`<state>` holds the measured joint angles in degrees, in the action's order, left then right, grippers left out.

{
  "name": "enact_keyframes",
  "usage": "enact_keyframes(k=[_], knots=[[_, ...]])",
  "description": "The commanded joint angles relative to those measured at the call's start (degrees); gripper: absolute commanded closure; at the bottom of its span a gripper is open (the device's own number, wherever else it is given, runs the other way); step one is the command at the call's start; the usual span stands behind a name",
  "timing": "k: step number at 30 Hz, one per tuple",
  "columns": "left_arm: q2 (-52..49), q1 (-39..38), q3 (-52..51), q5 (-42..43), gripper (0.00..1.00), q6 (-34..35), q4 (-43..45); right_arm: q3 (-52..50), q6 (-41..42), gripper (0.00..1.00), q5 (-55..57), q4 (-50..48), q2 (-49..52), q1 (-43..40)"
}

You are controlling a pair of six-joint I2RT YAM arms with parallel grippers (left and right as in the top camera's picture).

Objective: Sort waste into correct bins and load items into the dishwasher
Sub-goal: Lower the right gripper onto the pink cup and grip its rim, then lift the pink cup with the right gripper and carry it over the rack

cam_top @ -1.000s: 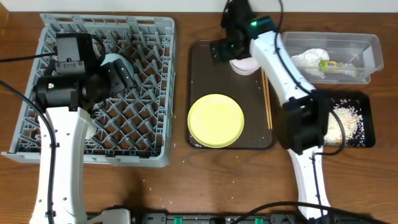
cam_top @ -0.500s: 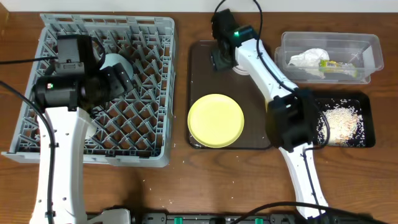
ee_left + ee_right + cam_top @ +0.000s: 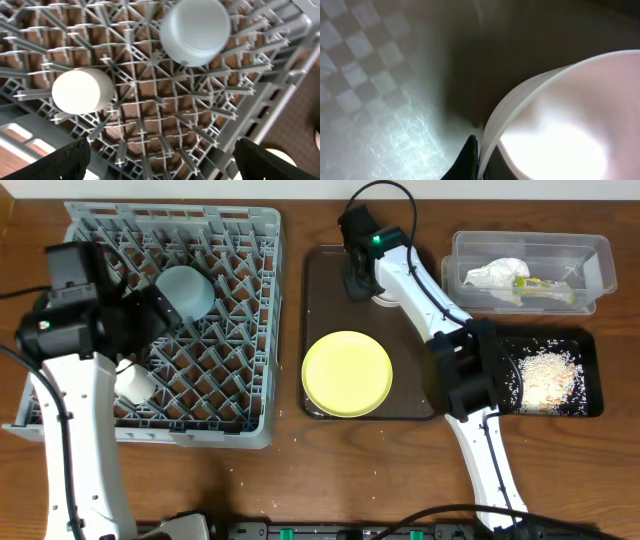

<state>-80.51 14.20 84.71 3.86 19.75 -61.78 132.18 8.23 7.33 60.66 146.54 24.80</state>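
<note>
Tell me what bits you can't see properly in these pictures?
Pink bowl: overhead, the right arm hides almost all of it; the right wrist view is too close and blurry, cutting off most of the rim.
Right hand: overhead, its own wrist covers the fingertips.
Left hand: left wrist view cuts off the fingers at the bottom edge.
Wrapper: overhead, too small to read.
Dish rack: overhead, the left arm hides its left side.

A brown wooden worktop [image 3: 290, 480] with a visible grain fills the overhead view, evenly lit, its shadows soft. A few white specks [image 3: 268, 502] lie near its front edge, where a black strip [image 3: 300, 532] with green fittings runs.
</note>
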Motion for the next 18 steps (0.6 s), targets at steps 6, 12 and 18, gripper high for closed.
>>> enact_keyframes(k=[6,12,18], knots=[[1.20,7.17,0.76,-0.98,0.07,-2.58,-1.22,10.54,1.14,0.99,-9.88,5.77,-4.22,0.46],[4.59,15.98,0.76,-3.93,0.07,-1.90,-1.14,17.00,2.19,0.99,-52.98,-0.66,-6.29,0.94],[6.80,25.29,0.76,-5.20,0.07,-1.42,-1.84,16.96,13.20,0.99,-66.10,-16.26,-6.27,4.44]])
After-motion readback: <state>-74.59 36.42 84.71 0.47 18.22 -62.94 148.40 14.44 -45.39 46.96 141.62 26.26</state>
